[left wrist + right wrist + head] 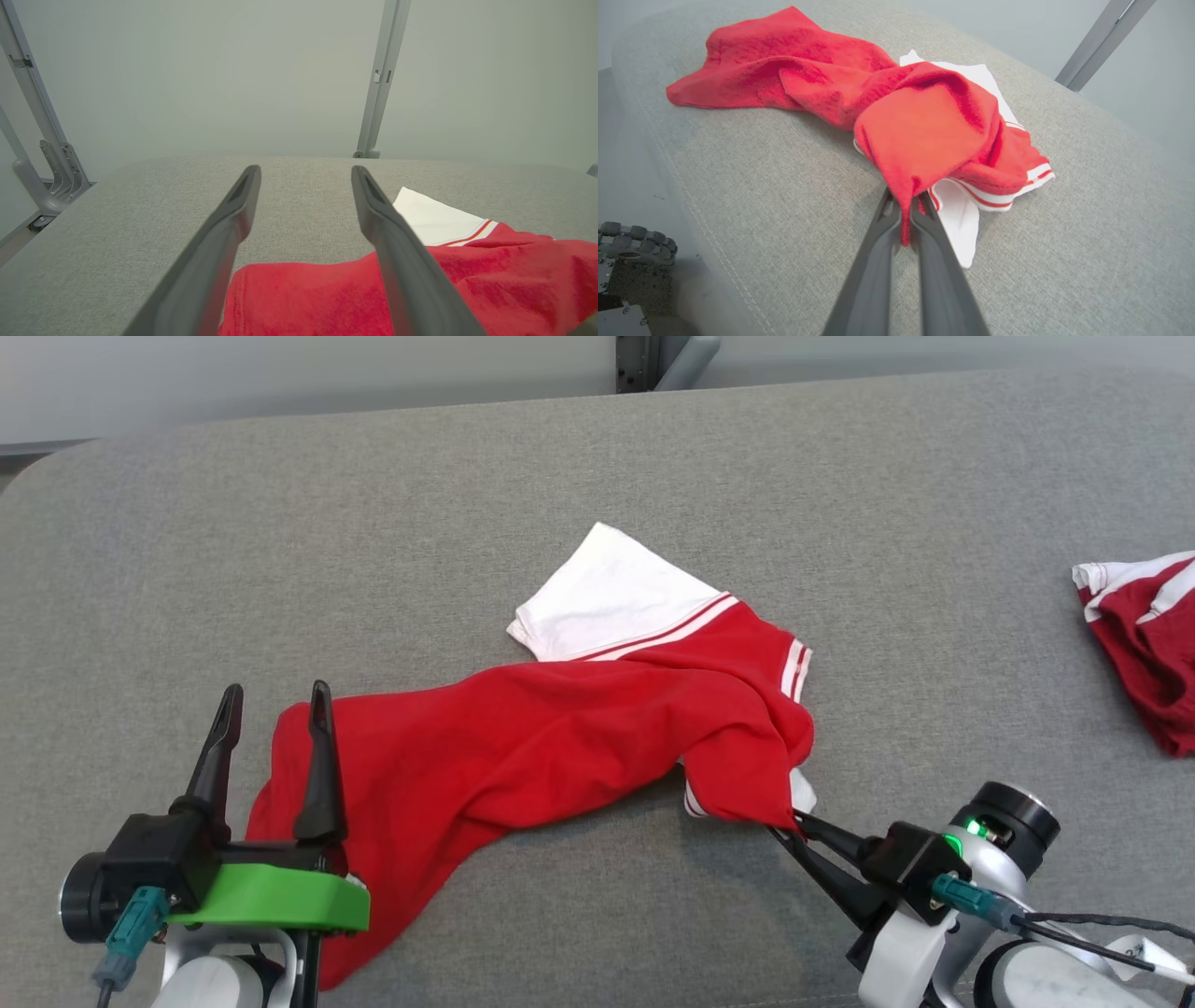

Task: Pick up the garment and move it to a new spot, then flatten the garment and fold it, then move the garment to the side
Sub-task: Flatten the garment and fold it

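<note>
The garment [551,737] is a red shirt with white parts and red-and-white striped trim, lying crumpled across the grey cushioned surface [597,504]. My right gripper [792,823] is shut on a pinch of the garment's red edge at its lower right; in the right wrist view the right gripper [906,205] has red cloth squeezed between its fingers. My left gripper [275,695] stands open over the garment's left end, one finger above the red cloth and one beside it. In the left wrist view the left gripper [306,170] has its fingers spread, with the garment [327,298] below them.
A second red-and-white garment [1144,635] lies at the right edge of the grey surface. Grey metal frame posts [380,79] stand behind the surface against a pale wall. The surface's front edge [691,205] drops off near my right arm.
</note>
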